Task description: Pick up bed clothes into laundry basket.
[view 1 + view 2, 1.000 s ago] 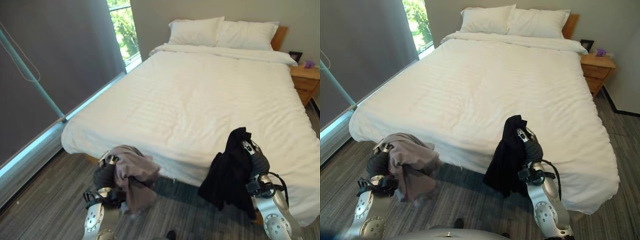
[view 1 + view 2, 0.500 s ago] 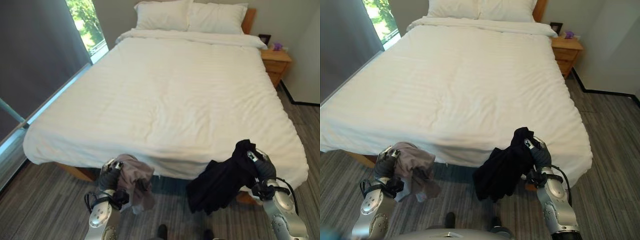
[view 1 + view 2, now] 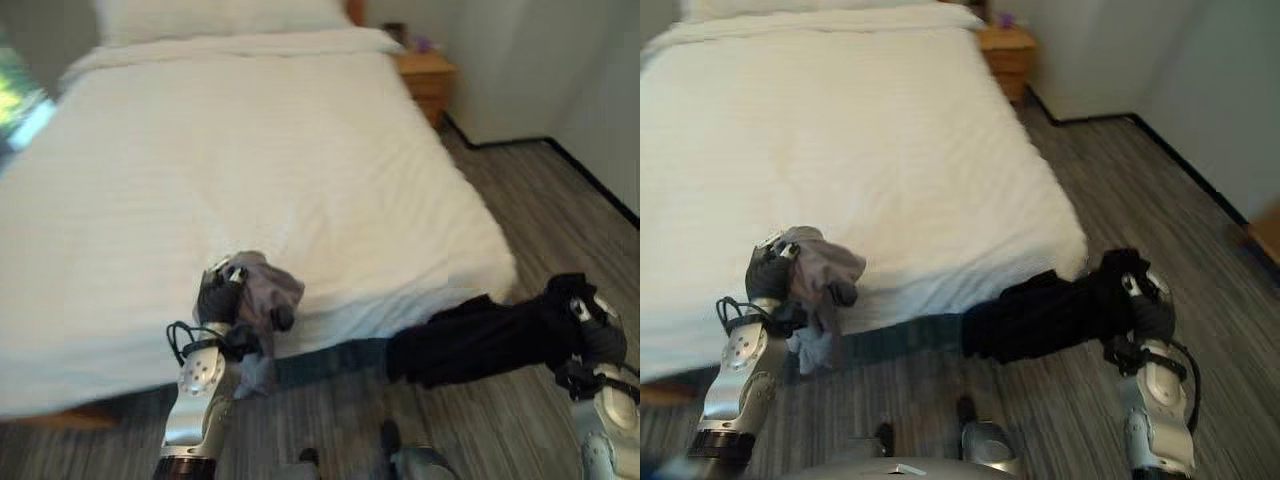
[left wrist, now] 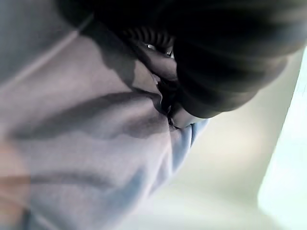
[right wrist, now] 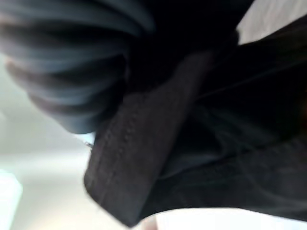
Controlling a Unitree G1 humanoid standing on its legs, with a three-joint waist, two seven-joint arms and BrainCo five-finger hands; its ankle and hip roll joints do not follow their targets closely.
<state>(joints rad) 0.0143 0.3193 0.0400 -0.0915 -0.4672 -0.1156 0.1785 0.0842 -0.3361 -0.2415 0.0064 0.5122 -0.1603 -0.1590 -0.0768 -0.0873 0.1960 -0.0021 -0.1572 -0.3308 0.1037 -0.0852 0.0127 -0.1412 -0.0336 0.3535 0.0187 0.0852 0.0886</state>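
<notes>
White bed (image 3: pixel 250 150), striped grey floor (image 3: pixel 560 230), wooden nightstand (image 3: pixel 425 75) by wall (image 3: pixel 500 60)

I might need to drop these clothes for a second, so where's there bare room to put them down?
The white bed top is bare from the left hand up to the pillows. Floor right of the bed, toward the nightstand, is open. The floor strip below the black garment is open too.

A bedroom: large white-sheeted bed (image 3: pixel 250 150), wooden nightstand (image 3: pixel 425 75) beside it, grey striped floor (image 3: pixel 560 220).
</notes>
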